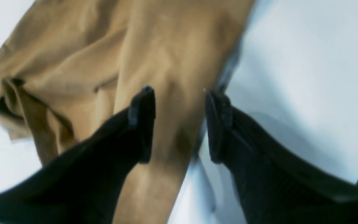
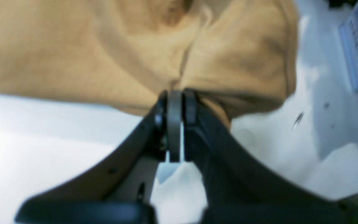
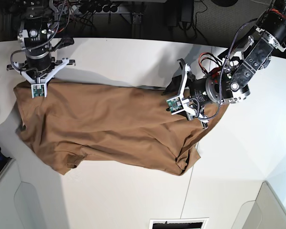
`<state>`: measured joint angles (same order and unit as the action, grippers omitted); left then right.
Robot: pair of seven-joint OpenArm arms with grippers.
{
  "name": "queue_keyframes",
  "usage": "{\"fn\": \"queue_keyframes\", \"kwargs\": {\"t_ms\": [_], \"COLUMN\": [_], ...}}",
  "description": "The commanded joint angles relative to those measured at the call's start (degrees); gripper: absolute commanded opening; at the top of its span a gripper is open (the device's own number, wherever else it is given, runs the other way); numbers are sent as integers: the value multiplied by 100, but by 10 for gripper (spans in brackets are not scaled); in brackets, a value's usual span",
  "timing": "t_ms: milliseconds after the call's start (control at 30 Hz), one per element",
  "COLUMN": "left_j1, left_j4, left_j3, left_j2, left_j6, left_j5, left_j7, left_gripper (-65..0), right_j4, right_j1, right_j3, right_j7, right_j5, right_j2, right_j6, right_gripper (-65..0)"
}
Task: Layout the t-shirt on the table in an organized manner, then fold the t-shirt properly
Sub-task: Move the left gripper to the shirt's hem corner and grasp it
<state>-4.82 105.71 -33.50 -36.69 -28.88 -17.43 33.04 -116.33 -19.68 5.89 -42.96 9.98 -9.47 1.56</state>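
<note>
- The plain tan soft-cloth t-shirt [image 3: 105, 126] lay spread but rumpled across the middle of the flat matte white counter [image 3: 238, 162], its lower edge bunched into folds.
- At the shirt's far-left corner in the base view, the right gripper [image 2: 175, 99] was pinched shut on a bit of its hem.
- Over the shirt's opposite end, the left gripper [image 1: 179, 124] stood partly open, a ridge of cloth between its jaws but not clamped.
- The fabric looked light and limp; it would likely sag and crease when lifted, so corners or seams seemed the best holds.
</note>
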Motion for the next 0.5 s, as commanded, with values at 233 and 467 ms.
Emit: {"fn": "queue_keyframes", "kwargs": {"t_ms": [233, 467], "left_j1": [37, 37], "left_j4": [37, -870], "left_j3": [1554, 2079], "left_j2": [-61, -61], "left_j6": [35, 37], "left_j5": [-323, -463], "left_j7": [-109, -240], "left_gripper": [-356, -356], "right_j4": [-160, -468], "right_j1": [-385, -140], "right_j3": [26, 26], "right_j7": [52, 372], "right_j5": [-247, -199], "right_j2": [-33, -33], "right_j6": [-55, -431], "right_gripper": [-359, -360]}}
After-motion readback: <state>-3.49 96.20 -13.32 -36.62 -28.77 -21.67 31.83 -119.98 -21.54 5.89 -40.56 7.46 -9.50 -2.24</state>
